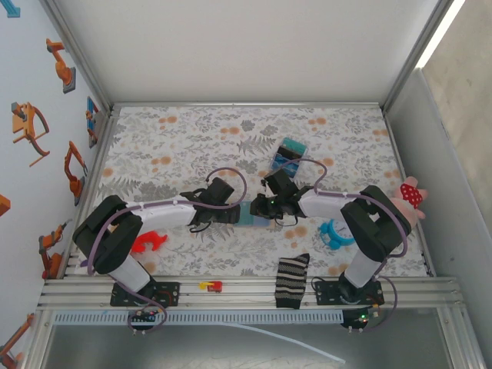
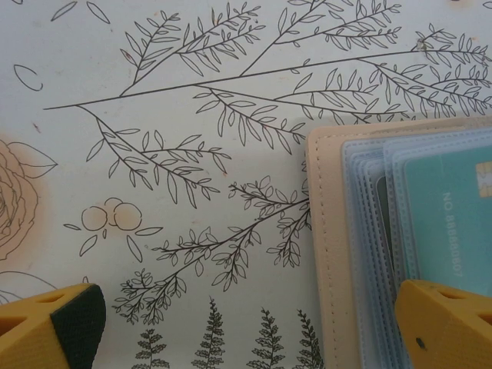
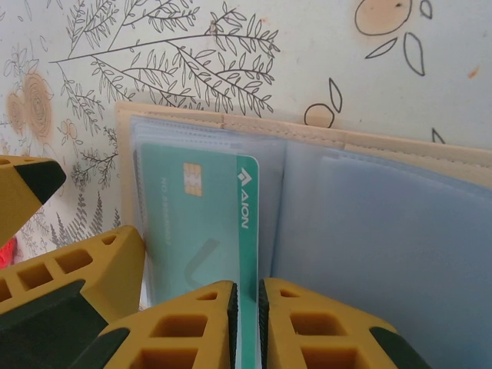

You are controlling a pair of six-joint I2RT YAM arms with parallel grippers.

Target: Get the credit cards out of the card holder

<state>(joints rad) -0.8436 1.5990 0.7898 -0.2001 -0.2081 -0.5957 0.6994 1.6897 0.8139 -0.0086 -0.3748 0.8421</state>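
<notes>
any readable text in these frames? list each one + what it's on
"AION": printed lengthwise next to a small logo, on the green credit card in the card holder.
"NO" followed by a row of embossed digits: on the same credit card, left wrist view; the digits are too faint to read for certain.
Top view: nothing legible.

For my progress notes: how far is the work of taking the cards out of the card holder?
Done: the card holder lies open. In hand: the right gripper has its jaws slightly apart over the teal card, which is not out yet; the left gripper is open, one finger over the holder's edge. Left: pulling that card out, and any others.
</notes>
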